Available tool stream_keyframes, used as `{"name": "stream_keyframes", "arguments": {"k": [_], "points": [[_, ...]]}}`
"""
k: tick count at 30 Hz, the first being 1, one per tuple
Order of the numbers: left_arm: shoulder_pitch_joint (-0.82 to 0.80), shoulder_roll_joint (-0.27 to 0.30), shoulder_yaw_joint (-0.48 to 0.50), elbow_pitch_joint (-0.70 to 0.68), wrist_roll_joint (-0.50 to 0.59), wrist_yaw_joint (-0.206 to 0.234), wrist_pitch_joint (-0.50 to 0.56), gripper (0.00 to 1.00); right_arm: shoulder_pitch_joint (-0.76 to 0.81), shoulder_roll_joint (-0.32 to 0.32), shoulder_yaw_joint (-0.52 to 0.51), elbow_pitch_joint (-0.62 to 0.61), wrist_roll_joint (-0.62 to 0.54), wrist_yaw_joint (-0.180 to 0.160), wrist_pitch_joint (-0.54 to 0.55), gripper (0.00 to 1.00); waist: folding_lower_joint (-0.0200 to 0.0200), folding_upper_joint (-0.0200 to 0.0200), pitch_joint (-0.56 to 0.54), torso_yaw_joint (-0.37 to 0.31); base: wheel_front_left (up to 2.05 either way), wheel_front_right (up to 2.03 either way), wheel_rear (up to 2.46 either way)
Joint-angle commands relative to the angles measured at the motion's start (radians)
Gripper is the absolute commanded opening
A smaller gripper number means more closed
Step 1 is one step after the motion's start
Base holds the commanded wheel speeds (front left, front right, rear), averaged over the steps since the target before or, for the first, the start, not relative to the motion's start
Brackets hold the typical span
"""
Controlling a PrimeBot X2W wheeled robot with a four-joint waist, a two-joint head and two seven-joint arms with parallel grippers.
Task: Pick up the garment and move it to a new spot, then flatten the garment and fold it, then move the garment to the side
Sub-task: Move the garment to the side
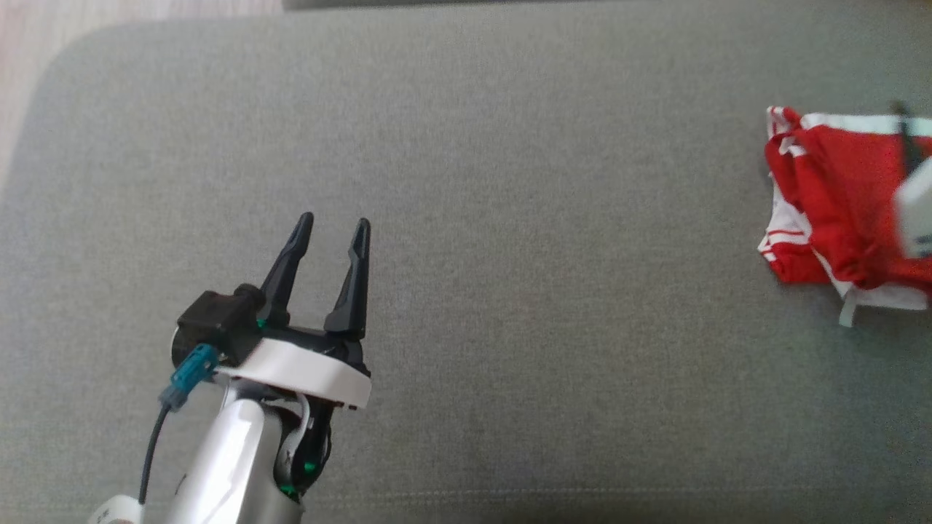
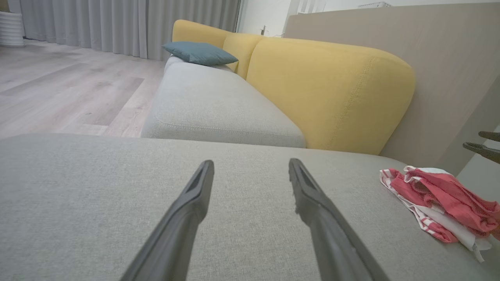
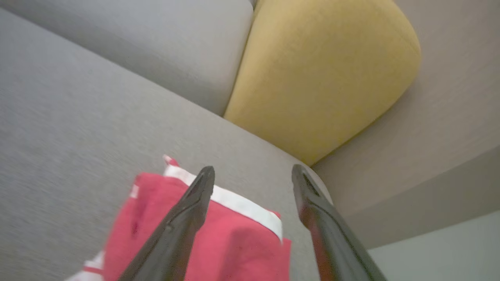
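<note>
Garment (image 1: 830, 211), red with white bands, lies in a loose layered heap at the far right of the grey seat cushion (image 1: 510, 218), near its corner by the yellow backrest (image 2: 332, 89).

Left tool (image 1: 333, 220): fingers spread, nothing between them, poised over bare cushion well apart from the cloth.

Right tool (image 3: 253, 169): fingers spread, directly above the garment, one finger (image 3: 187, 210) over the red panel, the other past the white band toward the cushion's edge. Nothing pinched.

Stage, as a judgement: this fits two readings. Either the heap waits to be lifted to a new spot, or it is already folded and set aside with the tool opened over it. The layers look rough rather than crisp, but that does not settle it.

Care that serves either way: any travel of the right tool should run straight along its fingers, so the tips do not drag the white band or the loose white strip at the near edge. Soft knit; it will snag and shift easily.

Hard to make out:
- The garment's right part is cut off by the head view's edge and covered by the blurred pale right arm.
- Whether the fingertips touch the cloth: cannot tell.
- The garment's kind and its fold lines are unclear; the right wrist view is smeared.
</note>
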Motion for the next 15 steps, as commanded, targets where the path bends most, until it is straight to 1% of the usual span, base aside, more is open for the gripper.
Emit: {"name": "stream_keyframes", "arguments": {"k": [1,6,11,12,15], "points": [[-0.013,0.005,0.037,-0.038,-0.003,0.007,-0.008,1.00,0.028,0.021,-0.006,-0.047,0.015,-0.001,-0.031,1.00,0.0000,0.0000,-0.034,-0.003,0.00,0.00,0.00],[0.011,0.005,0.052,-0.058,0.002,0.016,-0.008,1.00,0.100,0.196,-0.052,-0.137,0.084,-0.001,-0.160,1.00,0.0000,0.0000,-0.093,0.001,0.00,0.00,0.00],[0.046,0.005,0.059,-0.063,0.005,0.024,-0.008,1.00,0.232,0.364,-0.102,-0.221,0.111,-0.001,-0.283,1.00,0.0000,0.0000,-0.152,0.010,0.00,0.00,0.00],[0.046,0.005,0.059,-0.063,0.005,0.024,-0.008,1.00,0.232,0.364,-0.102,-0.221,0.111,-0.001,-0.283,1.00,0.0000,0.0000,-0.152,0.010,0.00,0.00,0.00],[0.075,0.005,0.060,-0.061,0.005,0.031,-0.008,1.00,0.325,0.439,-0.126,-0.258,0.103,-0.001,-0.348,1.00,0.0000,0.0000,-0.181,0.016,0.00,0.00,0.00]]}}
